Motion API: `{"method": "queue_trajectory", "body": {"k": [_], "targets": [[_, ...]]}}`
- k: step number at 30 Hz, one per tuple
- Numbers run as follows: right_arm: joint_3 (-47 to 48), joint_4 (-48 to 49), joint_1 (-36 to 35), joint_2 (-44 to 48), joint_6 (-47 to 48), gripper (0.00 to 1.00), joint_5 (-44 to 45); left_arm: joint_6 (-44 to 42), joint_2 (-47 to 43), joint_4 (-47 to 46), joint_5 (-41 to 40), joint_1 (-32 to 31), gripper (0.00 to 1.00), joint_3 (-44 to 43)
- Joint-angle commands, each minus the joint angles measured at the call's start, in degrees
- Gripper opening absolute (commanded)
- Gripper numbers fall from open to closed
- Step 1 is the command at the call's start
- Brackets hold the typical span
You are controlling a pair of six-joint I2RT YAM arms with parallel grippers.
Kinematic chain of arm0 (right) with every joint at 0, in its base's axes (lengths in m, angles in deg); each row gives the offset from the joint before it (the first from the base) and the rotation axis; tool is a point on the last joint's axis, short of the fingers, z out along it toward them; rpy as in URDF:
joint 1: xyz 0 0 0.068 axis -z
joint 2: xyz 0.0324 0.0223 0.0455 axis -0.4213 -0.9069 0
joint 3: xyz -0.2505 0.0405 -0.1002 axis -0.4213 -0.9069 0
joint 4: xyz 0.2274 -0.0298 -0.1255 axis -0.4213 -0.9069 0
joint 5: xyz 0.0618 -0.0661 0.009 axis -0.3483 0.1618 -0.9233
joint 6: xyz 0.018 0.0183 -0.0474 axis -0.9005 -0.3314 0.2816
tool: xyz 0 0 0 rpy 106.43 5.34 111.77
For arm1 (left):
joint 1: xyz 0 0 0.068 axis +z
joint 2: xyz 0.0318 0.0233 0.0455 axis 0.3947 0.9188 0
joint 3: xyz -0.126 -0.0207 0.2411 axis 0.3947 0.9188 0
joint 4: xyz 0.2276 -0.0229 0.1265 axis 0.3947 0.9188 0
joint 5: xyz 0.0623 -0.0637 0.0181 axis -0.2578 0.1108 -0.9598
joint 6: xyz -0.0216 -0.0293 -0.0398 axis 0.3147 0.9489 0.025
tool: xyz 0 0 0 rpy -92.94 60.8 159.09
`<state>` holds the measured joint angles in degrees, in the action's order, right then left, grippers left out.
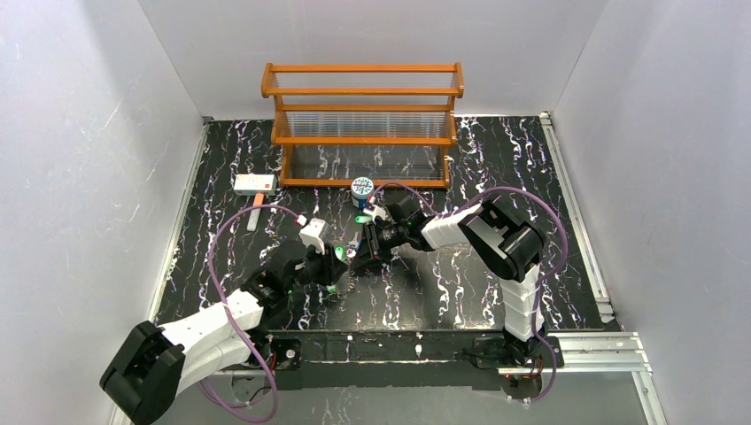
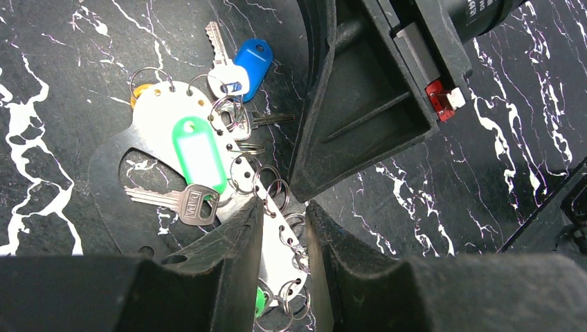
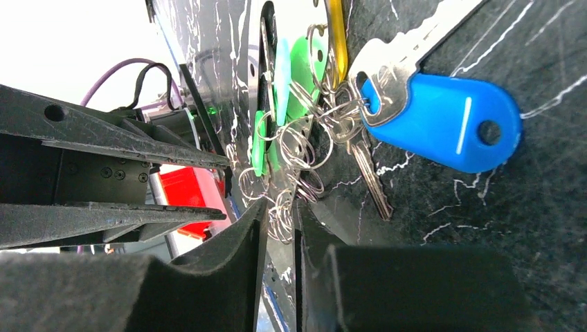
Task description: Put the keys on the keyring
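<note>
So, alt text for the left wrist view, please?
The left gripper hovers over a whitish keyring lined with split rings. A green key tag lies on it, a blue one at its edge, beside the right gripper's finger.

left hand [image 2: 284,204] and right hand [image 3: 280,206] meet tip-to-tip, both pinched nearly closed.

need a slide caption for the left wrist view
Left end effector hovers over the white keyring, with green and blue keys heaped across it.
</note>
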<state>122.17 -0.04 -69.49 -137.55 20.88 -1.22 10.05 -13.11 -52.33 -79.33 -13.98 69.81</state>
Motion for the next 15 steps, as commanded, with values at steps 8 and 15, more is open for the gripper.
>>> {"method": "queue_trajectory", "body": {"k": [8, 15], "targets": [[0.14, -3.95, 0.72, 2.69, 5.18, 0.37, 2.31, 2.31, 3.24, -0.69, 1.62, -0.12, 0.25, 0.89], [0.58, -5.31, 0.72, 1.22, 6.75, 0.31, 2.88, 4.68, 8.62, -1.53, 2.12, -0.12, 0.28, -0.59]]}}
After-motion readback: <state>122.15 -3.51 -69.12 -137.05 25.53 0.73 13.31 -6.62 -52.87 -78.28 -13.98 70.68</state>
